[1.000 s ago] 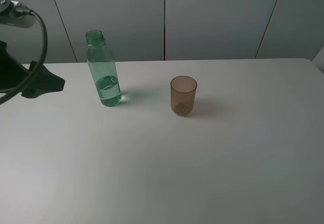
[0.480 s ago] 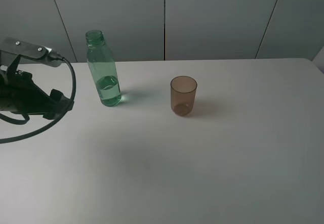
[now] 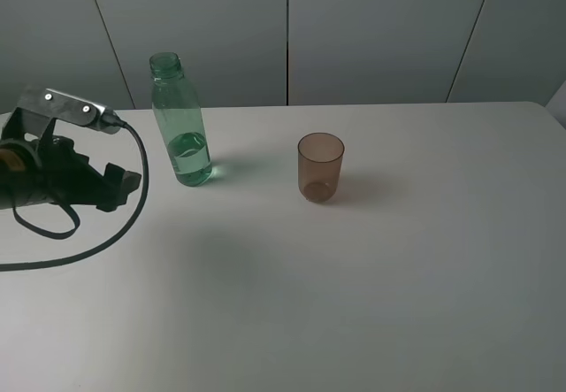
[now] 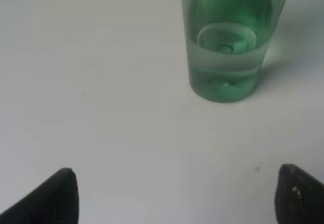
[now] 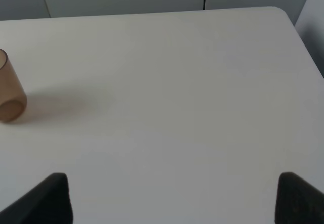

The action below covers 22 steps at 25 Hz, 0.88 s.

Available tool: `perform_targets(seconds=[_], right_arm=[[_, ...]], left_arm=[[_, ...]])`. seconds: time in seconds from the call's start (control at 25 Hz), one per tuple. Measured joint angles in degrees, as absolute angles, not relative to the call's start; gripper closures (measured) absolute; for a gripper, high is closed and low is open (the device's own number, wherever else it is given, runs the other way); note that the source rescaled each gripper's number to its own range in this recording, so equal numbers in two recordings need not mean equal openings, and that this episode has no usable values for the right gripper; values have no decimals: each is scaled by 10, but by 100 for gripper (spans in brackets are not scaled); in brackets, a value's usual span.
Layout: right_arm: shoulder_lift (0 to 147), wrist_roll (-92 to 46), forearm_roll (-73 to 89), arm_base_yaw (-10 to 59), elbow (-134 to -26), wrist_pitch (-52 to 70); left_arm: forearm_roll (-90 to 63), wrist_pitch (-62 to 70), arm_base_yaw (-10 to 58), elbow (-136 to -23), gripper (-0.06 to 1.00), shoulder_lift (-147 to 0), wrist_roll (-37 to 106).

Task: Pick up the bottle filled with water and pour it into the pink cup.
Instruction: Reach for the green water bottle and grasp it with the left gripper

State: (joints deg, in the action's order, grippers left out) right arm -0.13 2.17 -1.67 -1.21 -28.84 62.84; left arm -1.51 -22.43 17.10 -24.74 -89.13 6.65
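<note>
The green transparent bottle (image 3: 181, 126) stands upright at the back left of the white table, uncapped and about a third full of water. In the left wrist view its base (image 4: 227, 52) rises a short way ahead of my left gripper (image 4: 177, 193), whose dark fingertips (image 4: 63, 196) are spread wide with only bare table between them. From the high camera my left gripper (image 3: 122, 185) sits low, just left of the bottle, apart from it. The pink cup (image 3: 320, 166) stands upright mid-table, to the bottle's right. My right gripper (image 5: 174, 198) is open, far from the cup (image 5: 10, 95).
A black cable (image 3: 97, 242) loops from the left arm over the table. Grey wall panels (image 3: 371, 29) close off the back edge. The table's right corner (image 5: 283, 16) shows in the right wrist view.
My left arm has swung in from the left edge, dropped lower and moved right toward the bottle. Bottle and cup have not moved.
</note>
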Motion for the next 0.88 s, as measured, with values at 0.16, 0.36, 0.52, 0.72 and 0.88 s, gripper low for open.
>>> perform_targets(seconds=[0.16, 0.36, 0.52, 0.72, 0.88], right_arm=[[-1, 22, -17, -12, -288, 628], [-1, 22, -17, -12, -288, 628], [-1, 22, -17, -12, -288, 628], [-1, 22, -17, -12, -288, 628], [-1, 22, -17, -12, -288, 628]], left_arm=[[24, -293, 171, -247, -4, -931, 24], [50, -359, 171, -247, -4, -966, 7], [65, -419, 171, -247, -4, -990, 4], [67, -444, 171, -261, -4, -1018, 4], [63, -454, 171, -279, -4, -1029, 4]])
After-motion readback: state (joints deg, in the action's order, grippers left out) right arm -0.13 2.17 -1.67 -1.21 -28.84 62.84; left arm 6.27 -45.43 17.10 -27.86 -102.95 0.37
